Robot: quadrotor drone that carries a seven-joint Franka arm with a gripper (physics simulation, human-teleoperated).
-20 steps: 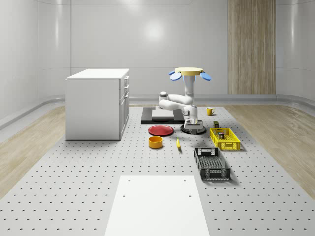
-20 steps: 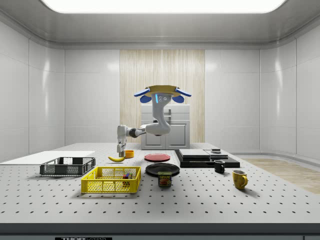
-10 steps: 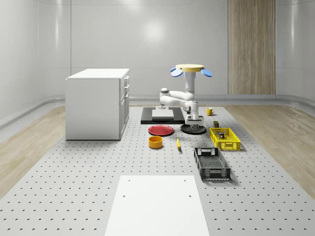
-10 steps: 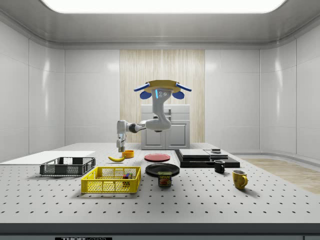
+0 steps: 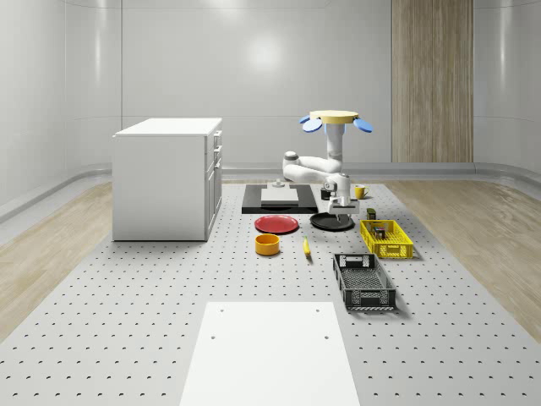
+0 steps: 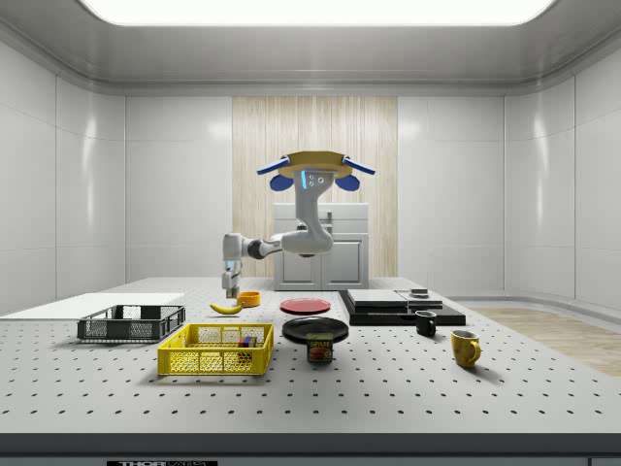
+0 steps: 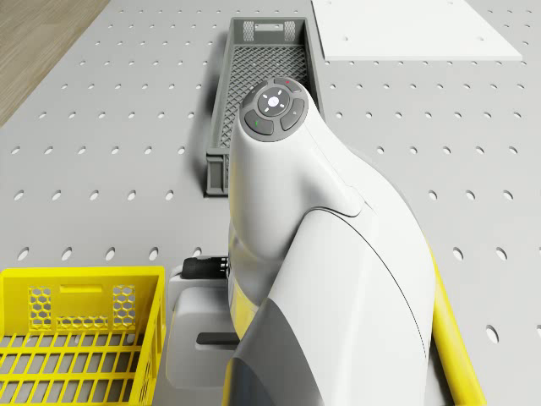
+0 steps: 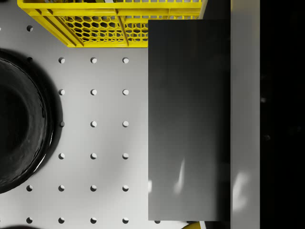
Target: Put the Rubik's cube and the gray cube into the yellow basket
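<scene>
Since the earlier frames, we saw the drone (image 5: 336,117) drift toward the whole-scene view's right and the gripper (image 5: 338,203) rise and travel with it. The drone hovered above the perforated table (image 5: 127,321), near the black plate (image 5: 325,222). Its white arm (image 5: 317,167) ran down from the body, bent at an elbow, then reached out level, with the wrist turned so the gripper pointed straight down. The gripper hung over the table between the black plate and the yellow basket (image 5: 386,238). In the wrist view a large dark gray block (image 8: 188,119), seemingly part of the gripper itself, sat close to the lens. The basket lay just beside the gripper, to the whole-scene view's right and nearer, with small colored objects inside that we could not make out.
</scene>
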